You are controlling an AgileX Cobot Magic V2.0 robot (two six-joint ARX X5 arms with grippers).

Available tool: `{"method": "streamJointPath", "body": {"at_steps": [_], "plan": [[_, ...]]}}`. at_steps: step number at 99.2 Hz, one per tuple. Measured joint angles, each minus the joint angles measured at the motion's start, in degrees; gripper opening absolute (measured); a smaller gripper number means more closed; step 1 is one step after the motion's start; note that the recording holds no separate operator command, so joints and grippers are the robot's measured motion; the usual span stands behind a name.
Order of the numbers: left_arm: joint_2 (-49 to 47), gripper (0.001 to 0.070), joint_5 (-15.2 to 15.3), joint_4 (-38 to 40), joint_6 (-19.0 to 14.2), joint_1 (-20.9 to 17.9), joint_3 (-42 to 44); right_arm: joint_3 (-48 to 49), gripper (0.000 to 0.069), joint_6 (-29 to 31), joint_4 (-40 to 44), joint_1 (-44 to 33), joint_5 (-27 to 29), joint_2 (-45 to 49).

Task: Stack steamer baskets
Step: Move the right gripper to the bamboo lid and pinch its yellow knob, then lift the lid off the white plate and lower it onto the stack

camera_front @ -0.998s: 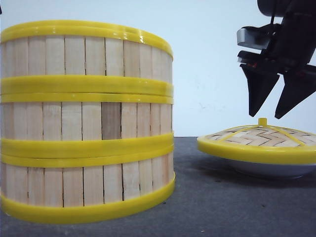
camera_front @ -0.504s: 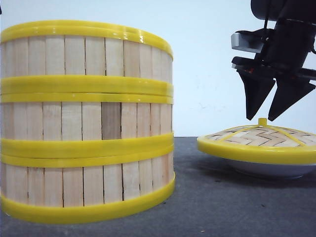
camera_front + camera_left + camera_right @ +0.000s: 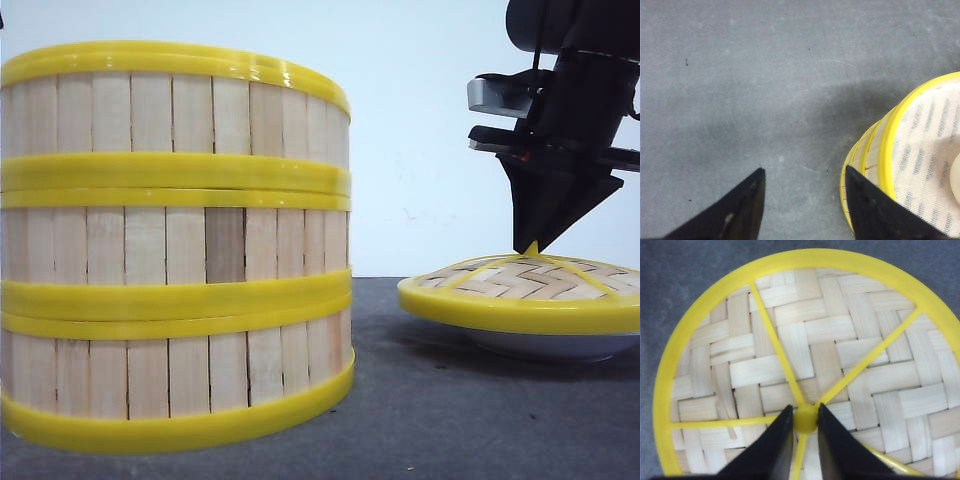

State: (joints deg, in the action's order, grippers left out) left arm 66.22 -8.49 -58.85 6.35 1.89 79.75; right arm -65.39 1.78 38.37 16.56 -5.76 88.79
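Three baskets (image 3: 175, 245) stand one on top of another at the left of the counter (image 3: 420, 420), close to its front edge. The stack looks straight, with each yellow band sitting flat on the one below. So the stacking looks done.

The lid (image 3: 520, 290) sits on a white dish (image 3: 545, 345) at the right side of the counter, well apart from the stack.

The right hand (image 3: 805, 427) is above the lid. Its two black fingers are narrow and pinch the small yellow knob (image 3: 805, 418) in the middle of the lid. The lid rests on the dish and does not look lifted.

The left hand (image 3: 805, 200) is wide and holds nothing. It hangs just beside the stack, over bare counter, with one finger next to the top rim.

The baskets are thin wood slats with plastic bands, so they are probably light and stiff. The bands look smooth and may be slippery. The best place to hold a basket is the wall, with one finger inside and one outside. The slats could crack if squeezed hard.

The lid is woven and likely very light. The knob is tiny, so the lid could swing or slip.
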Motion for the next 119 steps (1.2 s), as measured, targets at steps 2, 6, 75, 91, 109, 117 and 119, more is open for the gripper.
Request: {"method": "streamJointPath", "body": {"at_steps": [2,6,75,91,109,117,119], "plan": [[0.0,0.0300,0.0,0.0,0.0,0.0,0.0,0.0,0.0054,0.0,0.0,0.0,0.0,0.0],[0.0,0.0300,0.0,0.0,0.0,0.0,0.0,0.0,0.0054,0.0,0.0,0.0,0.0,0.0],[0.0,0.0300,0.0,0.9,-0.2,0.0,0.0,-34.9,0.0053,-3.3,22.1,1.2,-9.7,0.0],[0.0,0.0300,0.0,0.9,-0.2,0.0,0.0,-40.9,0.0053,-3.5,23.9,5.1,-10.9,0.0],[0.0,0.0300,1.5,1.2,-0.6,0.0,0.0,-46.1,0.0053,-3.5,25.7,12.5,-10.8,1.4],[0.0,0.0300,3.4,1.2,-1.1,0.0,0.0,-47.7,0.0053,-3.5,26.2,15.3,-10.7,3.1],[0.0,0.0300,3.9,1.2,-1.3,0.0,0.0,-48.2,0.0053,-3.6,26.5,16.0,-10.7,3.7]]}}
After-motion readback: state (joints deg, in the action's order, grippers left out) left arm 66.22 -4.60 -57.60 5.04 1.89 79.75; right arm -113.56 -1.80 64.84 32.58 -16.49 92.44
